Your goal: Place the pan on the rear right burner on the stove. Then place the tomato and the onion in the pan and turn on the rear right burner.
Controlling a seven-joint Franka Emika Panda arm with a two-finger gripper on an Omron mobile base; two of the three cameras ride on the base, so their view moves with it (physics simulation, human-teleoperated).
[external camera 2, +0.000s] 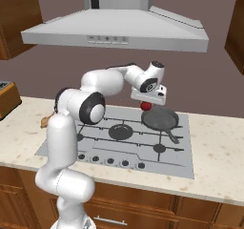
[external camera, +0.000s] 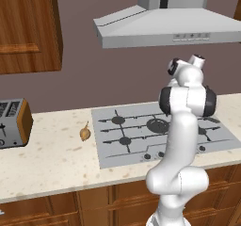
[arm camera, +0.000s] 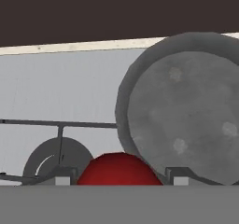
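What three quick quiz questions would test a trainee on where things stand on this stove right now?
1. True or false: the pan sits at the stove's rear right.
2. What is between the end effector's fingers: A onion, B tomato, C nothing?
3. Where does the onion lie?

Key:
1. True.
2. B, the tomato, held above the pan's left edge, not yet inside.
3. On the counter, left of the stove, with a toaster further left.

A pale speckled worktop (external camera: 52,161) ran over wooden cabinets. Set into it was the stove (external camera: 110,154), with the pan (external camera 2: 160,119) resting on its rear right grate. The onion (external camera: 85,133) lay just left of the stove, a toaster (external camera: 14,122) farther left.
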